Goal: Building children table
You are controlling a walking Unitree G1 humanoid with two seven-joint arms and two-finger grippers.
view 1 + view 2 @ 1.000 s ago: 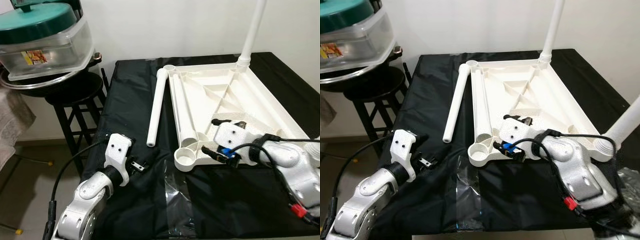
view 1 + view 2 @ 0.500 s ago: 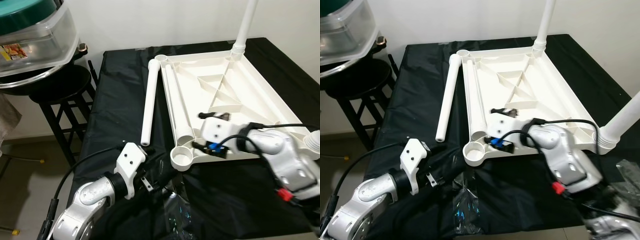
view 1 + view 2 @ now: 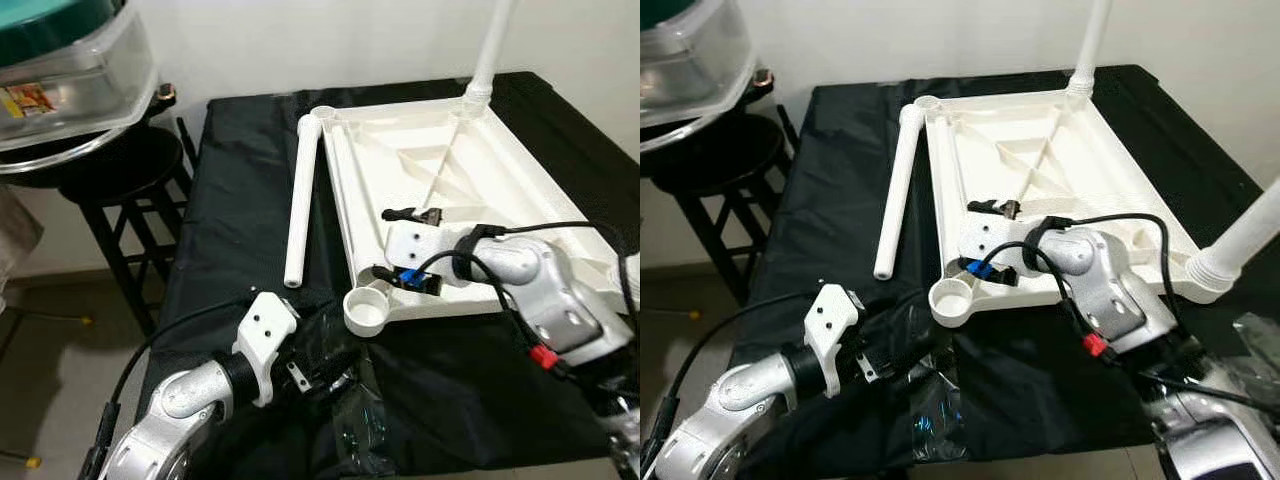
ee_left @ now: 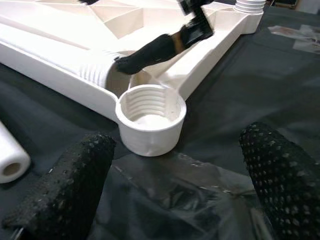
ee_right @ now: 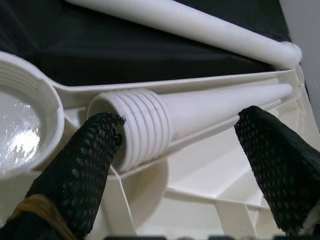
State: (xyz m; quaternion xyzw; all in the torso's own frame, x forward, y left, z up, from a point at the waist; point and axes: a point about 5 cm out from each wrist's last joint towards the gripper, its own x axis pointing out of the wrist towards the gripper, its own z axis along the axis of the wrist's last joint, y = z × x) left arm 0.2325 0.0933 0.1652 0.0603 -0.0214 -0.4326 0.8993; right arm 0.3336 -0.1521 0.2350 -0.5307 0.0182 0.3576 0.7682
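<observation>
From the head, I see the tabletop (image 3: 520,180) lying upside down on the black cloth (image 3: 240,220). One loose leg (image 3: 300,200) lies beside its left edge. My right gripper (image 3: 385,275) reaches to the near left corner.

My left wrist shows the left gripper (image 4: 175,170) wide open, facing the empty socket (image 4: 150,117).

My right wrist shows open fingers (image 5: 80,165) on both sides of a leg's screw end (image 5: 135,125). I think I should pinch it snugly just behind the threads, then lift slowly.
</observation>
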